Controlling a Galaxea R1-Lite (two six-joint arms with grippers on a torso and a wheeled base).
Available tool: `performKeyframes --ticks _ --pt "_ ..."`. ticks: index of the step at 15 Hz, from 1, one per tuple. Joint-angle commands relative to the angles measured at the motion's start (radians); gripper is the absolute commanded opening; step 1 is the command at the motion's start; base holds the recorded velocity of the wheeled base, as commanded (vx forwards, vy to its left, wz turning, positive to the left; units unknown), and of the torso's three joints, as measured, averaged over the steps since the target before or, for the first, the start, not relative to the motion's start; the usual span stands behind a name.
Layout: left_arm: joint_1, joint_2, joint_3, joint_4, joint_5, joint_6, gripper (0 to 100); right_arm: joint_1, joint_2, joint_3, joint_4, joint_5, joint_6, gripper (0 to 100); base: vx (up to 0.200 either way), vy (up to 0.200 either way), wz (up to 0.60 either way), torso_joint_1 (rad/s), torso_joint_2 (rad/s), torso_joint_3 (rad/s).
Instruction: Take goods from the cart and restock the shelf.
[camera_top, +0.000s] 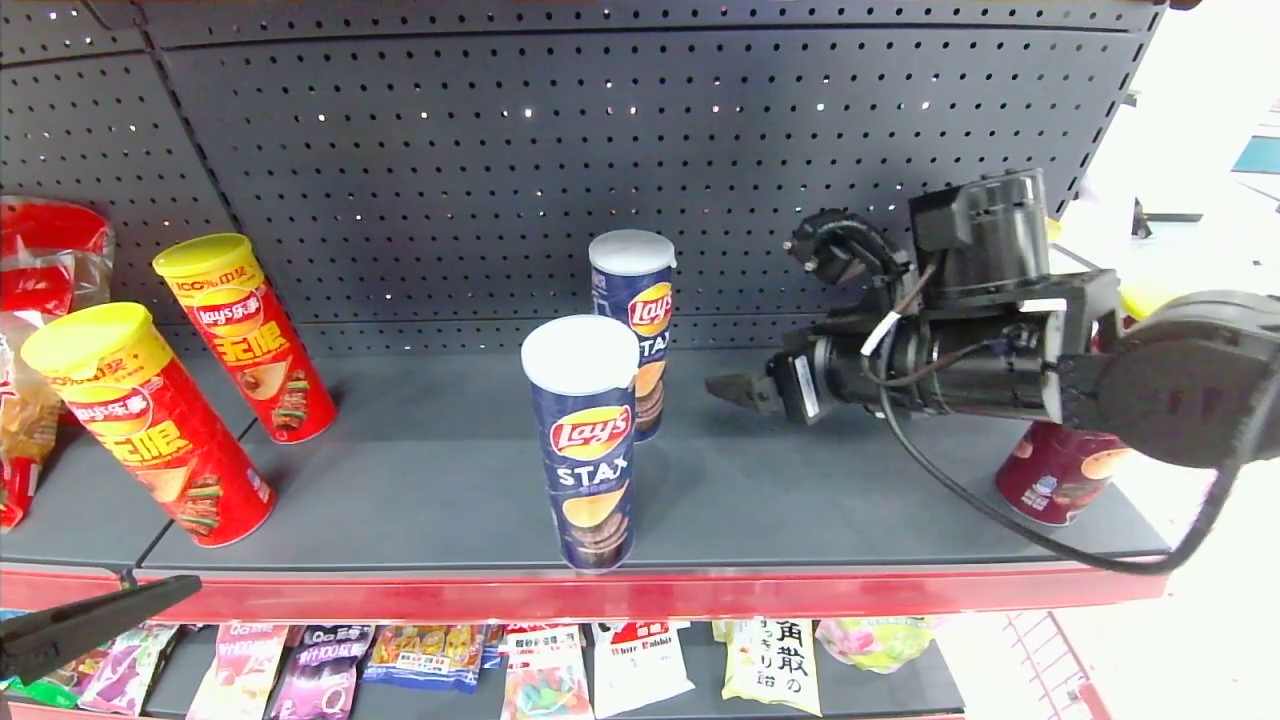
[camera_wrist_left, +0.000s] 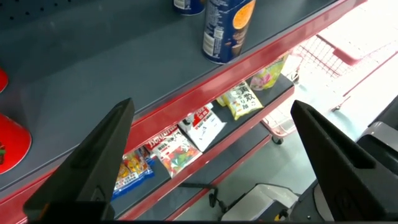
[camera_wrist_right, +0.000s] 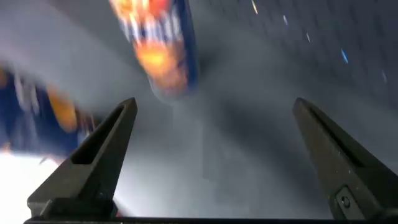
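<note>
Left jaws gape before the shelf (camera_top: 420, 480) edge, right jaws gape over it.
Front blue can (camera_top: 590, 450) and rear blue can (camera_top: 638, 330) stand upright there; head view adds a dark red can (camera_top: 1055, 480) behind my right arm.

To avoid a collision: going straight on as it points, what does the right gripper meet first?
Probably the rear blue can, ahead of the right gripper's open fingers; depth is unclear.

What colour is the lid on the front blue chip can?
White lid, clearest in the head view.
</note>
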Motion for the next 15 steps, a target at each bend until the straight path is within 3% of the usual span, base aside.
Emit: performKeyframes --ticks 1,2,5,7,9,12,15 --pt "-0.001 0.034 -0.006 -0.001 0.028 0.007 100 0.012 -0.268 0.231 -0.002 -0.025 0.002 100 0.000 0.000 0.00 0.000 0.00 0.000" --pt "-0.001 0.055 -0.004 0.000 0.054 0.022 100 0.028 -0.386 0.330 -0.002 -0.026 0.001 100 0.000 0.000 0.00 0.000 0.00 0.000" --pt "-0.001 0.138 -0.017 -0.004 0.085 0.025 100 0.028 -0.785 0.617 0.009 -0.031 0.001 100 0.000 0.000 0.00 0.000 0.00 0.000" --pt "-0.002 0.205 -0.040 -0.006 0.092 0.025 100 -0.015 -1.058 0.771 0.015 -0.114 -0.002 100 0.000 0.000 0.00 0.000 0.00 0.000" --pt "-0.019 0.296 -0.067 -0.009 0.100 0.027 100 -0.095 -1.224 0.826 0.030 -0.255 -0.001 100 0.000 0.000 0.00 0.000 0.00 0.000" --pt "-0.117 0.445 -0.127 -0.026 0.100 0.019 100 -0.210 -1.385 0.832 0.210 -0.263 0.025 100 0.000 0.000 0.00 0.000 0.00 0.000" --pt "-0.134 0.610 -0.173 -0.101 0.121 0.027 100 -0.212 -1.457 0.836 0.260 -0.263 0.042 100 0.000 0.000 0.00 0.000 0.00 0.000"
